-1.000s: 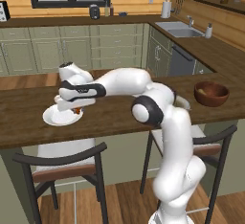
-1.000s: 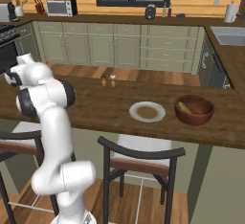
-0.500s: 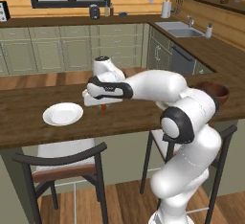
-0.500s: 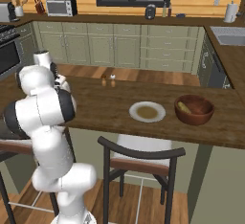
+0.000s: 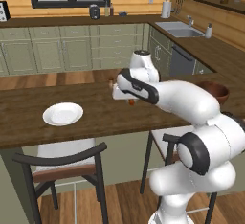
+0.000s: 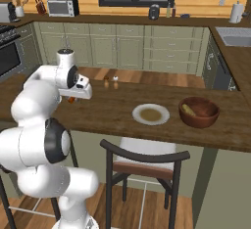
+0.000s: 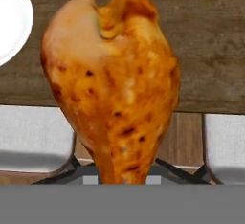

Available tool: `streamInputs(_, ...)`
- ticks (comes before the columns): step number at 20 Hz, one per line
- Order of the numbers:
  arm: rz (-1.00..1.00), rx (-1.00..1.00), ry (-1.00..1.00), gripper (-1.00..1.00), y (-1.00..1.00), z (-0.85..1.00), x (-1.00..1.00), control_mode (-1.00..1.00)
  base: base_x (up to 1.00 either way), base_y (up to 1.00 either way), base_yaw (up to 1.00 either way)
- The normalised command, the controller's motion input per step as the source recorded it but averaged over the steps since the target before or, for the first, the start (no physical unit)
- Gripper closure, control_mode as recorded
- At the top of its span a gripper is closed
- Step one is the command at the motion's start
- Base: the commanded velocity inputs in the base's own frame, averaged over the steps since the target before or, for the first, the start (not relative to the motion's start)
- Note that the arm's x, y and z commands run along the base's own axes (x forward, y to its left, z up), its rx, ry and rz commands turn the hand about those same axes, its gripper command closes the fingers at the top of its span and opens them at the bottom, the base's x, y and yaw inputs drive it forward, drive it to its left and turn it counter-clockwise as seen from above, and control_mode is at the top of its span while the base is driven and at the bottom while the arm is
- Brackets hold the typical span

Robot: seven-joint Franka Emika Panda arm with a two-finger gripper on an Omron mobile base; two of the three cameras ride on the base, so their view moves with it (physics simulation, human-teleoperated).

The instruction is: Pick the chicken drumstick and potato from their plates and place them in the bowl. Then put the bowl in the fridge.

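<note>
Over the last second swung off the white plate [image 5: 62,114], now left behind bare, with pincer [image 5: 130,102] clamped on the chicken drumstick [image 7: 113,82] hanging beneath it above the surface [image 5: 95,117]; bowl [image 6: 198,112] far ahead, drop-in judged next.

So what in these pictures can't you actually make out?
- Gripper fingers: left base view, hidden under the white hand; hand view, partly covered by the chicken drumstick.
- Bowl: left base view, half behind the arm.
- Yellowish lump in the bowl, right base view: too small to identify.
- White plate: hand view, cut by the edge.
</note>
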Motion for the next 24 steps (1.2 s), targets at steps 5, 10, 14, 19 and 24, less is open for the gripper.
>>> streamInputs(5, 0.0, 0.0, 0.0, 1.0, -1.0, 0.25, 0.0, -1.0, 0.0, 0.0, 0.0)
streamInputs(10, 0.0, 0.0, 0.0, 1.0, -1.0, 0.08, 0.0, -1.0, 0.0, 0.0, 0.0)
streamInputs(14, -0.03, 0.0, 0.0, 1.0, -1.0, 0.18, 0.03, -1.0, 0.0, 0.0, 0.0)
streamInputs(19, -0.06, 0.0, 0.0, 1.0, -1.0, 0.19, 0.13, -1.0, 0.0, 0.0, 0.0)
streamInputs(24, -0.13, -0.02, 0.0, 1.0, -0.95, 0.12, 0.07, -1.0, 0.0, 0.0, 0.0)
